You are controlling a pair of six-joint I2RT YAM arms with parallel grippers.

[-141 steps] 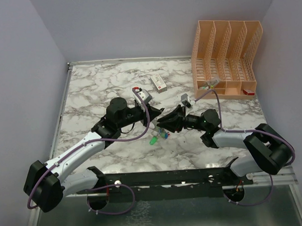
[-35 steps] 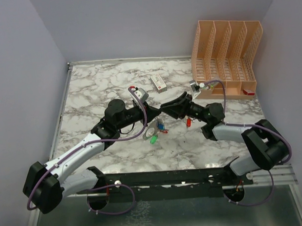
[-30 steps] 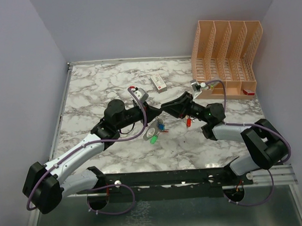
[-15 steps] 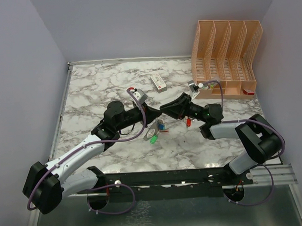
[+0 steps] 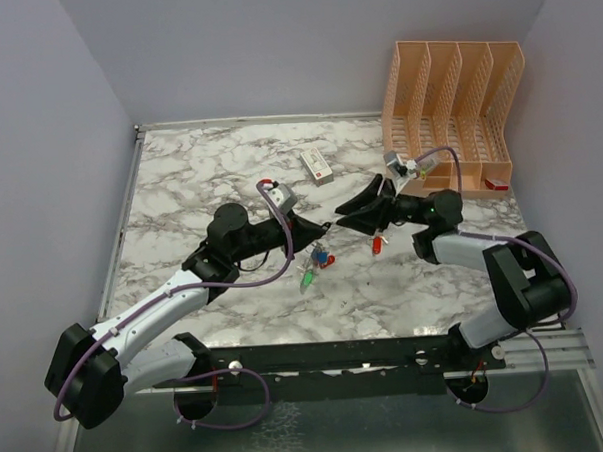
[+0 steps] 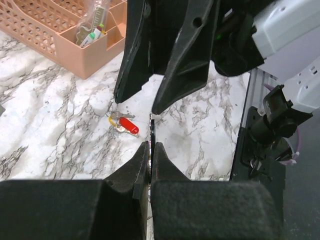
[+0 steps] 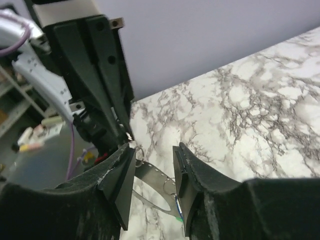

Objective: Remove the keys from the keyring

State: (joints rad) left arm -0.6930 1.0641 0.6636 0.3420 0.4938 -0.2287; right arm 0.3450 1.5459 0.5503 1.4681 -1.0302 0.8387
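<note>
Top view: left gripper (image 5: 320,228) closed at mid-table (image 5: 199,180); keyring hard to make out here; blue key (image 5: 324,257) and green key (image 5: 307,281) sit just below its tip; red key (image 5: 377,245) lies alone on the marble, apart from them, below the right gripper (image 5: 344,210), whose jaws stand parted; box (image 5: 317,165) behind; organizer (image 5: 455,109) far right.

Left wrist: fingers (image 6: 137,172) pressed together on the keyring (image 6: 151,135), seen edge-on; right gripper's parted fingers hang over the band's far end; red key on the table left of it, not touching.

Right wrist: fingers (image 7: 192,185) apart, clamping nothing; grey band shows in the gap, leading to the left gripper.
</note>
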